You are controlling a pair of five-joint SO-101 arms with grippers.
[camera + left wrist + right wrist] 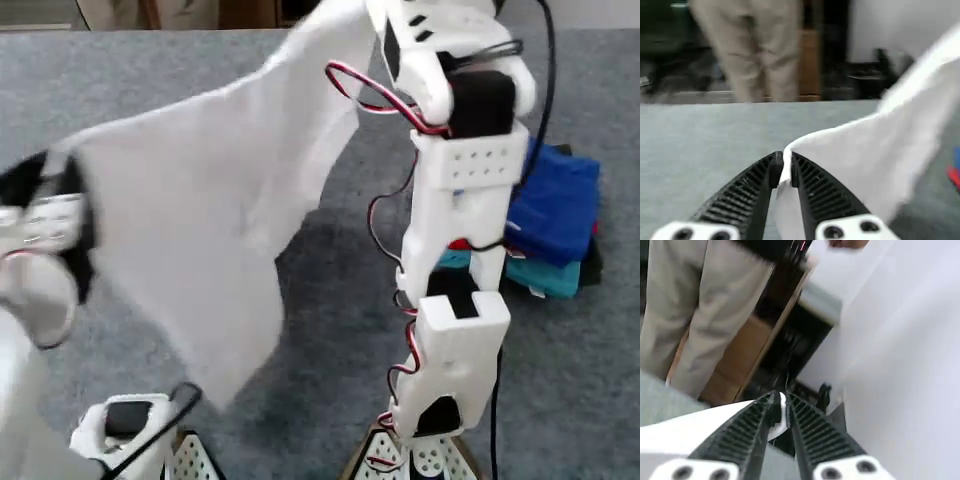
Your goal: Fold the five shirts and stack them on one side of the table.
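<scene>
Over the tabletop [560, 400], left hand [782, 170] and right hand [782, 407] pinched thin edges of the white shirt [200, 230]; a slip would have dropped it

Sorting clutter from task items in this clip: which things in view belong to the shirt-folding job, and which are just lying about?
Job:
white shirt, held between left gripper and right gripper
stack of folded shirts on the table

Lying about:
brown cabinet behind the table
</scene>
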